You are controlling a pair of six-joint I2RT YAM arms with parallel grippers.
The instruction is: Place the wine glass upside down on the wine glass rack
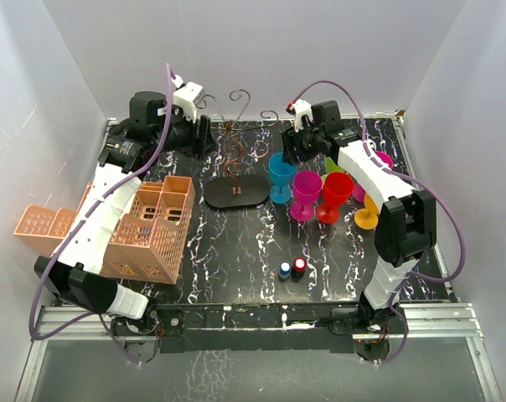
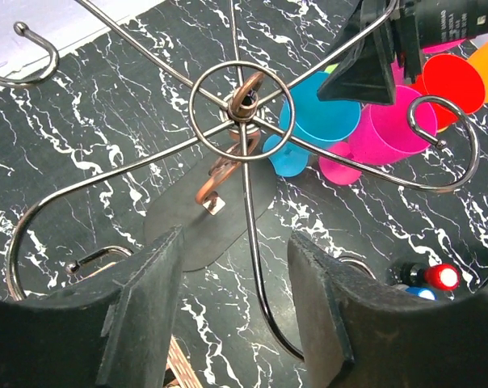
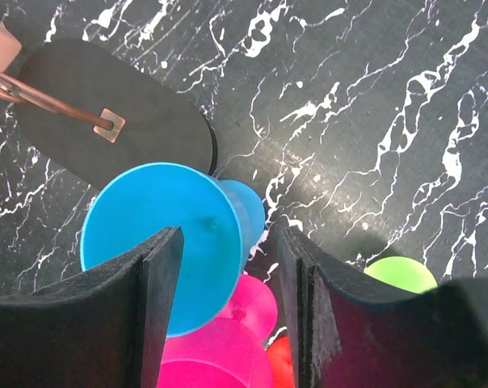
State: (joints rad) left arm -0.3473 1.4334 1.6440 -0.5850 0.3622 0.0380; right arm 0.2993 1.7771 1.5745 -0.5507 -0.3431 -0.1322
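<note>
Marbled table point(image 1: 236, 268), one wine glass rack point(image 1: 236, 193), one blue glass point(image 3: 155, 218); left fingers point(image 2: 143, 323) and right fingers point(image 3: 139, 323) half-open, empty.

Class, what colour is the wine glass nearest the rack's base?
Blue glass; right wrist view shows best.

Tabletop's a black marble-look slab point(image 1: 236, 251) with white veins running all over it. Then the cups: a cyan-blue plastic wine glass point(image 1: 281, 168), a hot magenta plastic wine glass point(image 1: 307, 184), a red plastic wine glass point(image 1: 337, 188) and an orange plastic wine glass point(image 1: 367, 219). The thin wire wine glass rack point(image 1: 236, 194) is dark brown up top with a coppery wavy stem and a flat black oval base. The plastic lattice crate point(image 1: 152, 228) is peachy orange.
</note>
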